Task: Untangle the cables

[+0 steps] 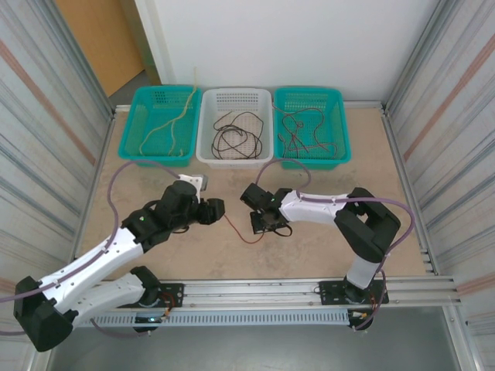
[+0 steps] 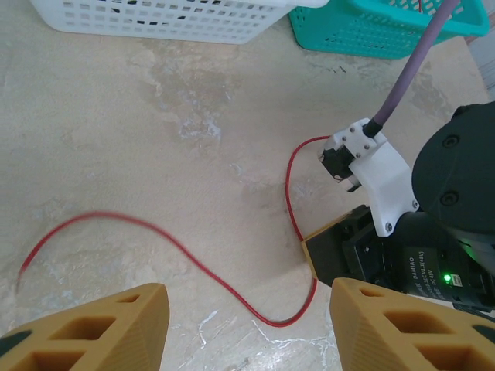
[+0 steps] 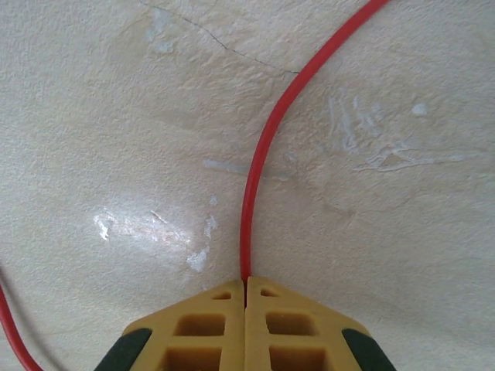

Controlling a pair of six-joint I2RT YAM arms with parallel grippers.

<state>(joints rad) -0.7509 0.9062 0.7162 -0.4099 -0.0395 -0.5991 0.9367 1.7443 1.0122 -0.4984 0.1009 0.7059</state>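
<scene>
right wrist view: the right gripper (image 3: pixel 246 284) is fully closed, its pads pinching the red cable (image 3: pixel 261 154), which leaves the tips and curves off toward 1 o'clock over the table (image 3: pixel 116 116). in the left wrist view the left gripper (image 2: pixel 247 309) stands about half open and empty above the same cable's slack s-curve, whose free end lies at 9 o'clock.

seen from the top, this cable lies mid-table between the 2 grippers, well apart from the others. it looks thin, light and limp. i judge it will trail rather than hold a shape, and smooth insulation may slip, so a firm pinch near an end, or 2 spaced holds, suits it best.

at 12 o'clock sit 3 baskets:
- left basket (image 1: pixel 131 124), with tan cables (image 1: pixel 166 127)
- white basket (image 1: pixel 203 131), with black cables (image 1: pixel 236 135)
- right basket (image 1: pixel 346 124), with what seem reddish cables (image 1: pixel 305 131), too small to be sure

the lavender hose (image 2: pixel 418 62) hangs by the right wrist and could snag the slack.
</scene>
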